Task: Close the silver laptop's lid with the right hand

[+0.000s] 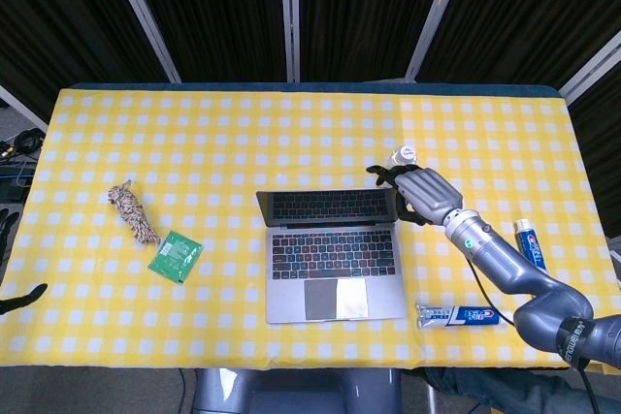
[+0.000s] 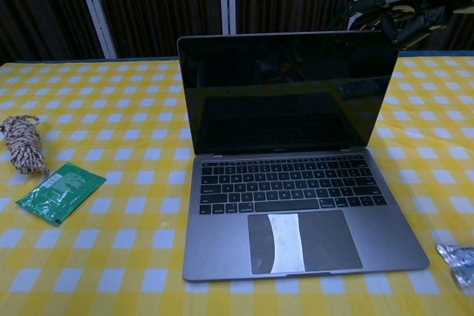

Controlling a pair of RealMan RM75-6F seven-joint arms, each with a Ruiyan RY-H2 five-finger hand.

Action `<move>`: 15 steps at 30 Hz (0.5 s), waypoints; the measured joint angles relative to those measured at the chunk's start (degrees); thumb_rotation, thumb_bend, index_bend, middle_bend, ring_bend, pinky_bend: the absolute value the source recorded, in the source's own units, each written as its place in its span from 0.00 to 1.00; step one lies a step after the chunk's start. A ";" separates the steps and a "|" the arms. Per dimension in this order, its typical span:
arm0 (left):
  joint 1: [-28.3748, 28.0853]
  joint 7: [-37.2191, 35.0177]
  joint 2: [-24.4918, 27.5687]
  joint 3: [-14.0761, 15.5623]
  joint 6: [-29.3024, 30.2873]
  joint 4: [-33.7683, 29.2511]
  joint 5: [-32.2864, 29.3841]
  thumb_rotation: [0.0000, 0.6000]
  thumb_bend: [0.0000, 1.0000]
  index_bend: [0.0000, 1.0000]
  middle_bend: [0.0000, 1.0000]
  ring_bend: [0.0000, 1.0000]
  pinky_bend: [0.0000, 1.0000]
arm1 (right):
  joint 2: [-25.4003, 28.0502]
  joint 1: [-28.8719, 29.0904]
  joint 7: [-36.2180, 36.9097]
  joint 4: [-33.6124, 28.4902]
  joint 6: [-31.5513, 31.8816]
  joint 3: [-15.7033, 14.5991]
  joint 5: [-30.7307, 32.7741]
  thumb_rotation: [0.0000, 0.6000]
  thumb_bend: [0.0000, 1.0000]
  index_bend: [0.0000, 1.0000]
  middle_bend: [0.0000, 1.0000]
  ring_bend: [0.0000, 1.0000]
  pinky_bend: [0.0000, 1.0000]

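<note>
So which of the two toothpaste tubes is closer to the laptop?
The toothpaste tube lying crosswise near the table's front edge, just right of the laptop; the other tube lies beyond the right arm.

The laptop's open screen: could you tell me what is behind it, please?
Behind the laptop near its right corner stands a clear bottle, mostly covered by the right hand; only its cap shows.
</note>
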 measured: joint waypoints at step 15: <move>-0.25 -0.12 0.00 0.31 -0.42 -0.06 0.15 1.00 0.00 0.00 0.00 0.00 0.00 | 2.86 -0.02 -0.14 -6.06 -0.42 -1.36 -1.26 1.00 1.00 0.25 0.36 0.28 0.25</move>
